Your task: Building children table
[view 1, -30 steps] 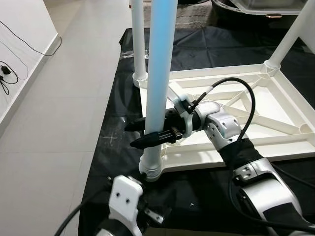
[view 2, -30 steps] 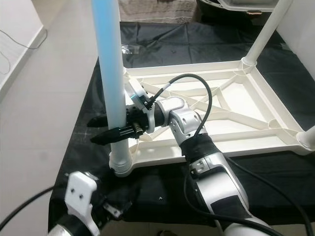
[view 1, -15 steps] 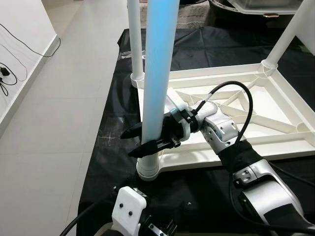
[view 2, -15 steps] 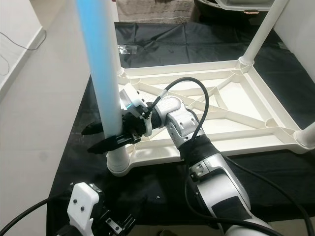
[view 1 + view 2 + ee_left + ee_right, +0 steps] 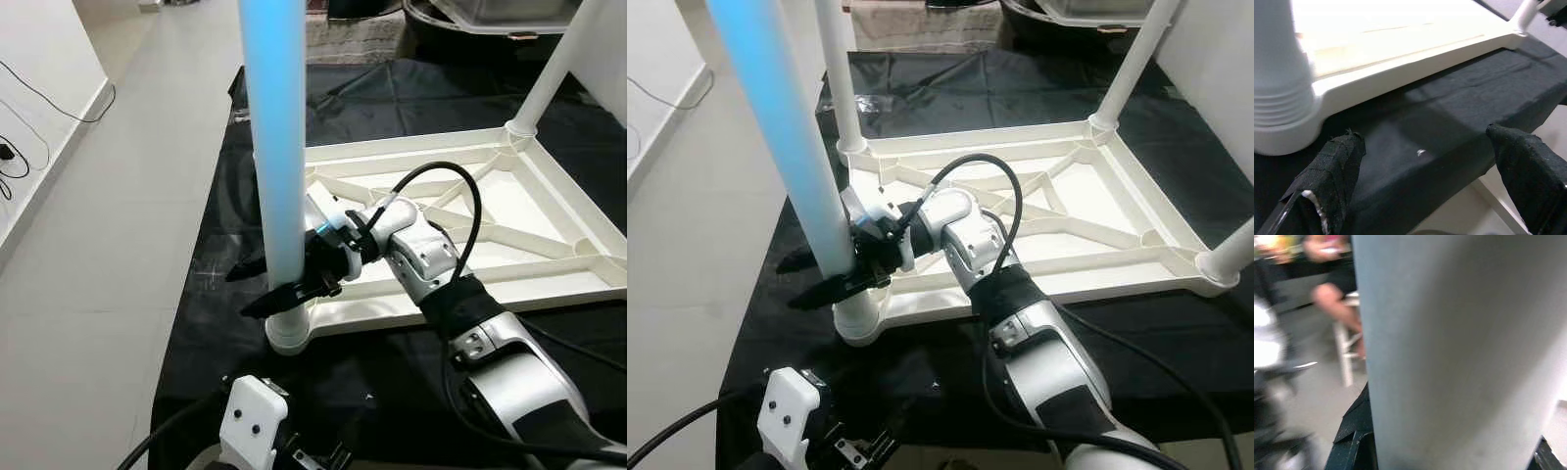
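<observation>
step: we were seating the table leg point(image 5: 276, 166) in the near-left corner socket point(image 5: 290, 331) of the upturned tabletop point(image 5: 549, 230).
right gripper point(image 5: 263, 289): fingers clasped the leg low.
left gripper point(image 5: 1420, 181): wide, idle.
advice: keep the leg upright, press straight down.

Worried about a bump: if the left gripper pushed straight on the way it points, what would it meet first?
Probably the black cloth just ahead of the open left gripper, then the upturned table's white rim; depth is hard to judge.

Upturned white table frame point(image 5: 1087, 211) on black cloth, legs up, blue-lit near leg point(image 5: 277, 166) tilted.
</observation>
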Available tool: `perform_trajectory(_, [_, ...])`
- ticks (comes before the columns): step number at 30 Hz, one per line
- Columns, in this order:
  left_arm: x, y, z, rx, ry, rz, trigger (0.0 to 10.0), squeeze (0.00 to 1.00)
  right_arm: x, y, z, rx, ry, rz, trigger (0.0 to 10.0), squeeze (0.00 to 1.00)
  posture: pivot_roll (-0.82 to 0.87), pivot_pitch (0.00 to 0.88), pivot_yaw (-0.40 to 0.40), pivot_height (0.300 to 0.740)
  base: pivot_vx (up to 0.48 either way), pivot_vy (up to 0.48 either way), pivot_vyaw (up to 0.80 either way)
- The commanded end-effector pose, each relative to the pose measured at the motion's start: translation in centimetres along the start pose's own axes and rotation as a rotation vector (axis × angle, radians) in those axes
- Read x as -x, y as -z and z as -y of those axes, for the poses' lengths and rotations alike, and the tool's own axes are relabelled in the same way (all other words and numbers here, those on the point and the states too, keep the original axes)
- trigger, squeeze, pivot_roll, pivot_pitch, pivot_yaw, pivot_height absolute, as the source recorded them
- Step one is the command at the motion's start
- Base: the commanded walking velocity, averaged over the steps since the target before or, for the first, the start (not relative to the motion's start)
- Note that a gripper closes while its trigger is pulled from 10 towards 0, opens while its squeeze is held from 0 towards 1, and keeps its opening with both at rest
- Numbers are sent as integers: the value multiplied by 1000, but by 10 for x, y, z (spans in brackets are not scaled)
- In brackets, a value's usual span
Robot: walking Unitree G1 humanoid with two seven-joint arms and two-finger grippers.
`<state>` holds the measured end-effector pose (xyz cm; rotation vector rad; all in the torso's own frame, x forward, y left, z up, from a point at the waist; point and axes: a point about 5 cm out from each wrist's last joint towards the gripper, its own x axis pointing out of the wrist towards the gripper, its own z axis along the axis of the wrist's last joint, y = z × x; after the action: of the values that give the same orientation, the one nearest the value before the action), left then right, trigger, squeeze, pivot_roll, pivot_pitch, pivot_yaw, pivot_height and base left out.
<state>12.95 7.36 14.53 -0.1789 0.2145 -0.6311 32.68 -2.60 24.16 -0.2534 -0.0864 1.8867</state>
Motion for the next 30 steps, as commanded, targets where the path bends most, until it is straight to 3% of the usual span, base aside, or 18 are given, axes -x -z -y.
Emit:
perform_trajectory(1, [1,5,-2,-3,-17,-24,10000,0,3,51,-1,-176,175,-143,10000,0,151,215,-26,740,0,0,0])
perform_trajectory(4, [1,4,-6,-3,-36,-14,10000,0,8,55,4,-201,301,-122,10000,0,151,215,-25,740,0,0,0])
perform_trajectory(11, [0,1,-11,-11,-58,4,10000,0,17,61,0,-220,373,-94,10000,0,147,213,-20,740,0,0,0])
perform_trajectory(19, [0,-6,-23,-29,-135,49,10000,0,15,65,1,-217,465,-126,10000,0,145,215,-22,740,0,0,0])
perform_trajectory(20, [0,-10,-32,-41,-194,72,10000,0,11,67,7,-220,572,-145,10000,0,143,217,-23,740,0,0,0])
perform_trajectory(24, [0,-11,-35,-48,-214,78,10000,0,10,68,8,-224,615,-150,10000,0,143,217,-23,740,0,0,0])
perform_trajectory(27, [-1,-13,-40,-62,-246,89,10000,0,12,72,14,-241,795,-162,10000,0,143,217,-23,740,0,0,0])
perform_trajectory(30, [-1,-13,-41,-65,-254,92,10000,0,13,75,15,-249,857,-163,10000,0,143,217,-23,740,0,0,0])
